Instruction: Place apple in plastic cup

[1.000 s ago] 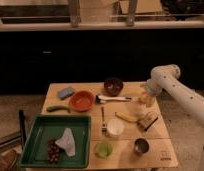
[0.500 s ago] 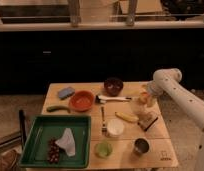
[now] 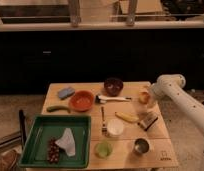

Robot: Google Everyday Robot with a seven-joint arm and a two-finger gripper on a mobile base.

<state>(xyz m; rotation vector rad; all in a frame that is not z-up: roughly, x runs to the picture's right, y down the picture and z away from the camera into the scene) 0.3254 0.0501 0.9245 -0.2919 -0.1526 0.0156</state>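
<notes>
1. Your gripper (image 3: pixel 149 99) is at the right edge of the wooden table (image 3: pixel 160 142), at the end of the smooth white arm (image 3: pixel 182 102) that reaches in from the right. It is right up against the apple (image 3: pixel 143 95); you cannot tell whether it is clamped on the fruit or released.
2. The apple is small, round and yellow-orange. It lies beside the far right corner of the tabletop, well apart from the plastic cup (image 3: pixel 103 149).
3. The plastic cup is short, translucent and pale green with a round rim. It stands near the front edge, just right of the green tray (image 3: pixel 35 131). What is inside it cannot be made out.
4. Between the apple and the cup you have a long yellow banana (image 3: pixel 126 117) and a white round container (image 3: pixel 115 127). A shiny steel cup (image 3: pixel 141 145) stands to the right of the plastic cup.
5. The tray holds a crumpled white cloth (image 3: pixel 68 141) and a dark clump (image 3: pixel 53 150).
6. Farther back stand a dark bowl (image 3: pixel 113 86) and an orange bowl (image 3: pixel 82 100).
</notes>
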